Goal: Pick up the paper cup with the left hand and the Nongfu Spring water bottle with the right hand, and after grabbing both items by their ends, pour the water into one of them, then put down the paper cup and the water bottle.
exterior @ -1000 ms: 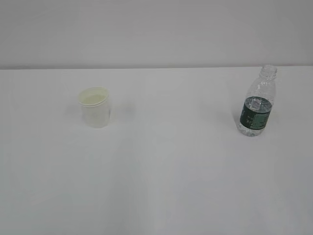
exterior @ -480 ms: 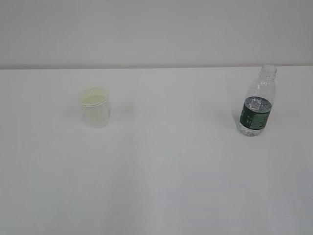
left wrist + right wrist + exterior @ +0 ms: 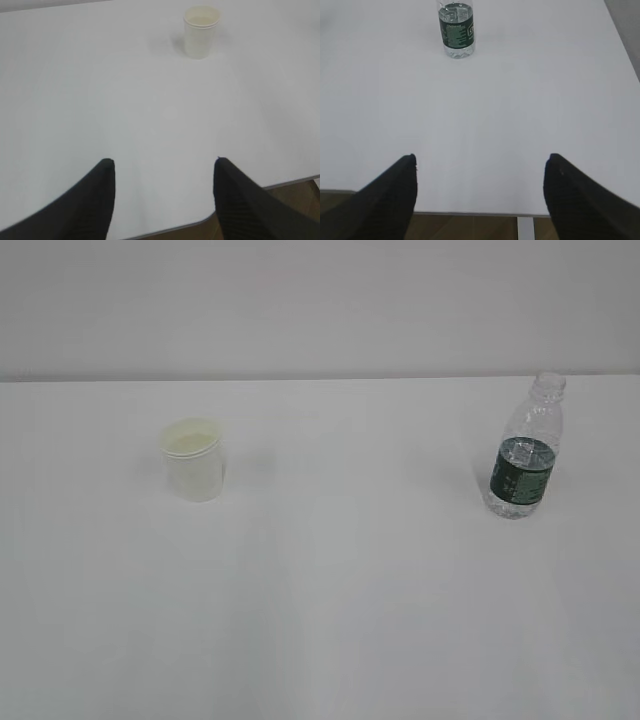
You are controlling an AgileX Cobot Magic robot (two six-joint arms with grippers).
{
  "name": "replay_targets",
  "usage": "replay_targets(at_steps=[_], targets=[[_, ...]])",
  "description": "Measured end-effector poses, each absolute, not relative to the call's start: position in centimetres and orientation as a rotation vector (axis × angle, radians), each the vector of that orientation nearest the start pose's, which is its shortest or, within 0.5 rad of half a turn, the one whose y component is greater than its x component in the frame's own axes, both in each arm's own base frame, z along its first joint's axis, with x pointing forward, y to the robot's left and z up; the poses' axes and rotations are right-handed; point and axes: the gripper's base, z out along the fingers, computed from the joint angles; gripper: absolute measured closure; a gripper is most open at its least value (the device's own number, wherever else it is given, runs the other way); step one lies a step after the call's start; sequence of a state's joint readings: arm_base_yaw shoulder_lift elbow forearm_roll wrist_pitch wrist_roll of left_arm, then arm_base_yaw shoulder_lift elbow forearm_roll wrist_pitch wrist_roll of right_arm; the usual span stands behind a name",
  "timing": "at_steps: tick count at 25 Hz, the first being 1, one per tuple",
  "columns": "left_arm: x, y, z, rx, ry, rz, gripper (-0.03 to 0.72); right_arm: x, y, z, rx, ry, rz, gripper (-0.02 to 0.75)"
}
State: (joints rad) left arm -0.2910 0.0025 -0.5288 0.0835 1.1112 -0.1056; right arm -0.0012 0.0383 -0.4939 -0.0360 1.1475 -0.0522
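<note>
left gripper [image 3: 162, 165]: spread, empty | paper cup [image 3: 201, 31] far ahead, slightly right | right gripper [image 3: 480, 162]: spread, empty | Nongfu Spring water bottle [image 3: 456, 29] far ahead, slightly left | risk: off-centre approach may topple the uncapped bottle, spilling water

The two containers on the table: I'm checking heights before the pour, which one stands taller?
The Nongfu Spring water bottle, clear with a dark green label, on the right; the cream paper cup on the left is shorter.

Upright paper cup [image 3: 193, 459], uncapped bottle [image 3: 525, 452] apart
</note>
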Motion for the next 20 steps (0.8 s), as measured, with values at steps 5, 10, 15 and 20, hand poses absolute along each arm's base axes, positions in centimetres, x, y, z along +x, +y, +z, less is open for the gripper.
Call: replay_targets(at_steps=[5, 10, 15, 20], targets=[[-0.81, 0.92, 28.14, 0.147, 2.063, -0.122, 0.247, -0.28, -0.28, 26.9, 0.039, 2.176, -0.123, 0.15], [-0.91, 0.82, 28.14, 0.032, 2.066, -0.054, 0.247, -0.28, -0.27, 26.92, 0.065, 2.175, -0.136, 0.15], [-0.99, 0.73, 28.14, -0.069, 2.064, 0.007, 0.249, -0.28, -0.27, 26.92, 0.065, 2.175, -0.136, 0.15], [-1.0, 0.7, 28.15, -0.096, 2.062, 0.023, 0.249, -0.28, -0.27, 26.92, 0.065, 2.175, -0.136, 0.15]])
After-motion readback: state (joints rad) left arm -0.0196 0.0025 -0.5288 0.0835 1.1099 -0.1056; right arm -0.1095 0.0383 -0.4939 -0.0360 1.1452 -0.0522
